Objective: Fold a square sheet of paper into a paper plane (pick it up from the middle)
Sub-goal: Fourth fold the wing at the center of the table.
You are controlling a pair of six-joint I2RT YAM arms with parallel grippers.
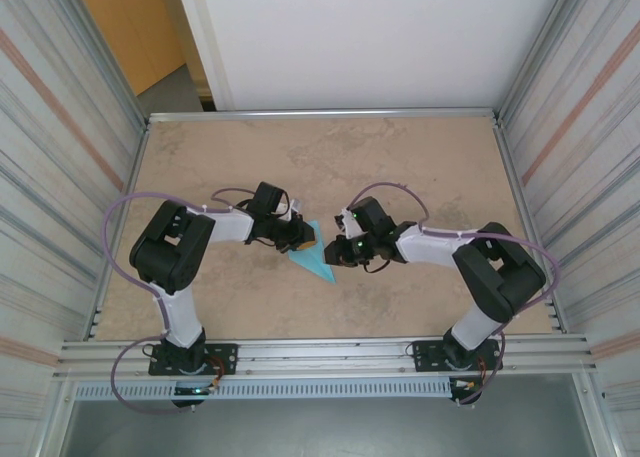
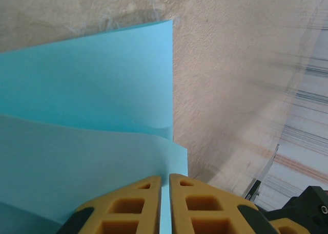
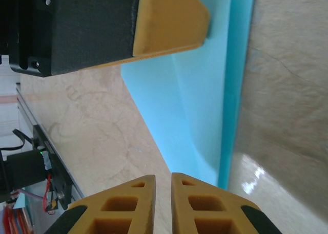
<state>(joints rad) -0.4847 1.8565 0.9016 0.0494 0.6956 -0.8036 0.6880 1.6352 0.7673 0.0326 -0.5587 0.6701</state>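
Robot lab test cell: L arm + R arm bolted to alu. extrusion rail, ribbed side panels boxing in stone-look tabletop, loose cabling, plain white wall behind.

Left arm: there it is, elbow hunched up and out to the left, white forearm reaching in toward the centre.
Left gripper: tipped low, nose pointing inward; its yellow fingers are pinched together with just a hairline slit between them.
Right arm: mirror pose, elbow high on the right, forearm stretched inward.
Right gripper: down low too, fingers drawn close, a narrow gap showing.
Spacing: the two grippers sit nose to nose, just beside each other.
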